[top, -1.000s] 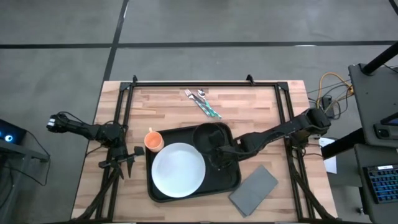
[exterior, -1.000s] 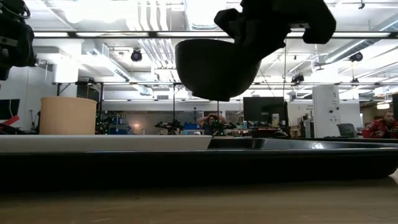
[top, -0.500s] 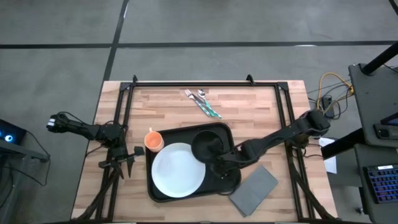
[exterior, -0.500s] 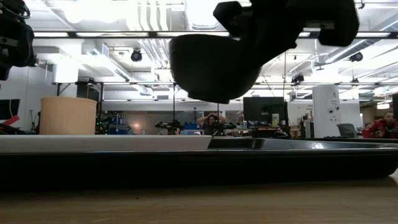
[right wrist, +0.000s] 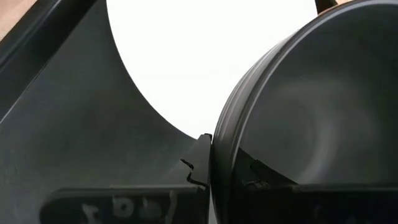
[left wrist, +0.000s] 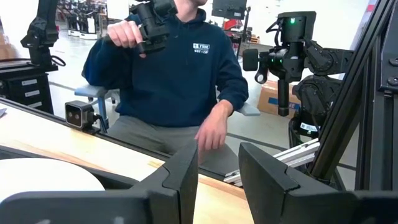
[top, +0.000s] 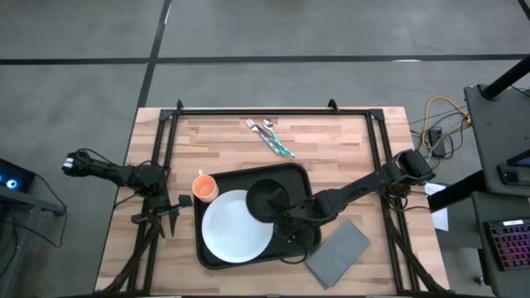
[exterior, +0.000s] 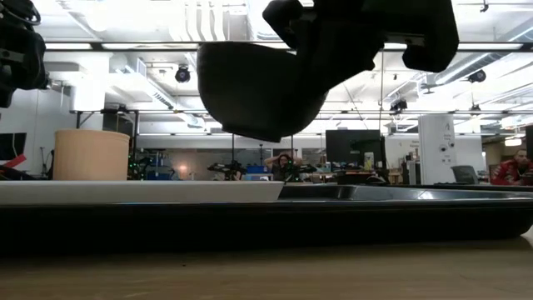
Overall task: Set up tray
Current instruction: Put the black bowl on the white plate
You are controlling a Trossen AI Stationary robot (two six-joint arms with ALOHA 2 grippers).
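The black bowl (top: 265,199) hangs in the air over the black tray (top: 304,175), above the right edge of the white plate (top: 232,230) that lies in the tray. My right gripper (top: 286,222) is shut on the bowl. In the low view the bowl (exterior: 254,87) floats well above the tray's rim (exterior: 375,193). My left gripper (top: 166,217) waits open at the table's left edge, off the tray; its own view shows the gap between its fingers (left wrist: 217,152). My right gripper holds the bowl by its rim (right wrist: 219,155), on the side toward the table's right. One finger (right wrist: 198,163) is outside the wall and the other (right wrist: 256,175) is inside. The arm reaches in from the right. The bowl is lifted clear and slightly tilted.
An orange cup (top: 204,187) stands in the tray's far left corner. A fork and spoon (top: 269,136) lie near the far edge. A grey napkin (top: 337,249) lies right of the tray near the front. A person sits beyond the table (left wrist: 174,68).
My right gripper has carried the bowl toward the table's left and a little toward the near edge, from over the tray's far right part to over the plate's right edge. The bowl stayed lifted and tipped slightly. The left arm kept still.
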